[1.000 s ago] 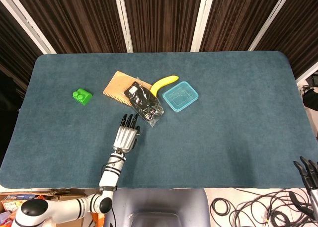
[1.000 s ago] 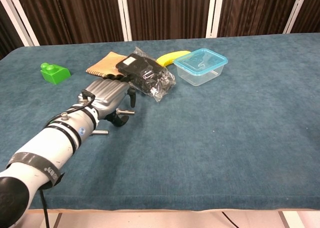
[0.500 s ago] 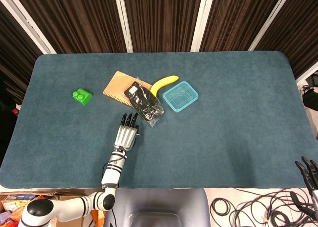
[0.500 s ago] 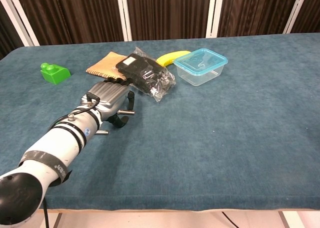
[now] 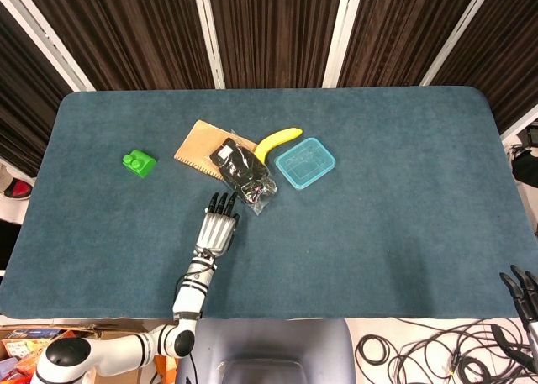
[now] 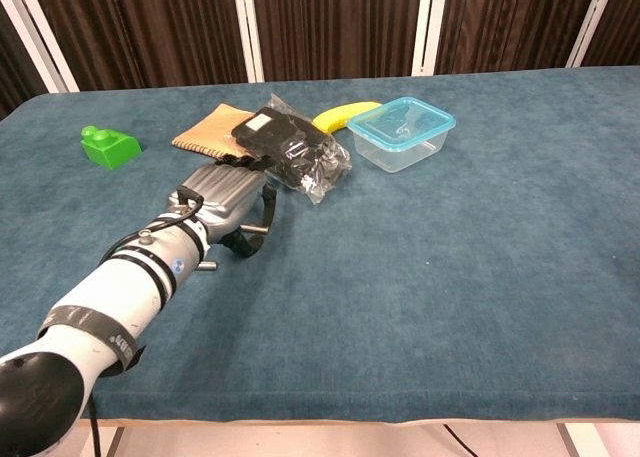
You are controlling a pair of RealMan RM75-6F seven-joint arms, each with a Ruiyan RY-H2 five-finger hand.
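Observation:
My left hand (image 5: 218,225) (image 6: 226,194) reaches over the blue table with its fingers stretched forward and apart, holding nothing. Its fingertips sit just short of a clear bag of black parts (image 5: 244,174) (image 6: 293,151). That bag lies partly on a tan cork board (image 5: 199,147) (image 6: 205,131). A yellow banana (image 5: 276,140) (image 6: 345,114) lies behind the bag, beside a blue-rimmed clear container (image 5: 306,163) (image 6: 402,132). My right hand (image 5: 525,292) hangs off the table's near right corner, fingers spread, empty.
A green toy block (image 5: 139,162) (image 6: 110,146) stands at the left of the table (image 5: 403,191). Cables (image 5: 420,359) lie coiled on the floor near the right front corner. Dark curtains close off the back.
My left hand has crept forward a little toward the bag. The right hand has stayed still at the frame's corner.

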